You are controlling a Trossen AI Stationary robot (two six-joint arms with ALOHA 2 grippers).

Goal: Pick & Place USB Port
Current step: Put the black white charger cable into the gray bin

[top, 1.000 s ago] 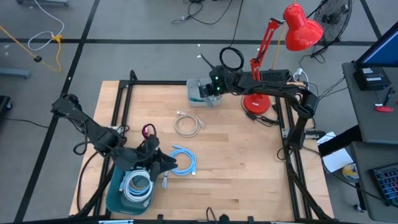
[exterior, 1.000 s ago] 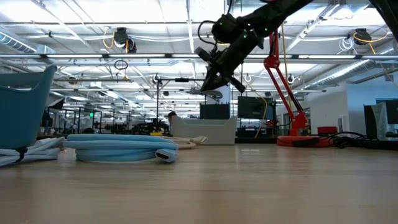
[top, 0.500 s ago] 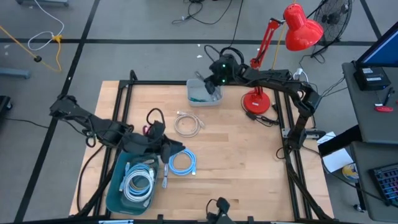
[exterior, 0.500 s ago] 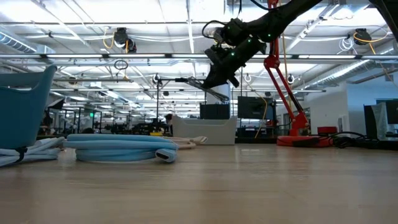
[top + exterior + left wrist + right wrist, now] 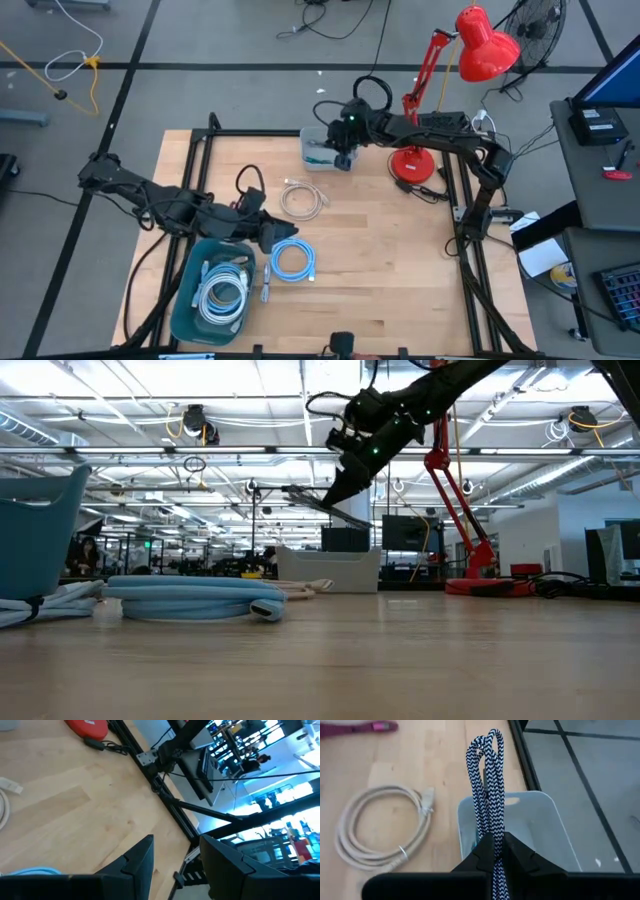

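A black-and-white braided USB cable (image 5: pixel 485 775), folded into a bundle, is in my right gripper (image 5: pixel 494 837), which is shut on it above the pale bin (image 5: pixel 545 827) at the table's far edge. Its plugs are hidden behind the fingers. In the low view the bundle (image 5: pixel 308 500) sticks out sideways from that gripper (image 5: pixel 335 490). My left gripper (image 5: pixel 176 865) is open with nothing between its fingers. It hovers beside the blue coiled cable (image 5: pixel 293 260), just past the teal bin (image 5: pixel 185 305). My right gripper pinches the folded bundle of several strands (image 5: pixel 487 822) between its two fingers, which lie across the strands. The looped end (image 5: pixel 492 737) reaches well beyond the fingertips. The fingers slant down from the table's right. The cable is lifted clear, above the pale bin.
A beige coiled cable (image 5: pixel 303 198) lies mid-table and a magenta cable (image 5: pixel 365 727) farther left. White cables (image 5: pixel 222 295) fill the teal bin. A red desk lamp (image 5: pixel 412 165) stands at the far right. A black frame (image 5: pixel 195 140) borders the table.
My left gripper has swung away from over the teal bin toward the table's far edge, ending beside the blue coil, still open. My right gripper has rolled about its own line; the braided bundle, which hung below it, now points sideways, still clear above the pale bin.
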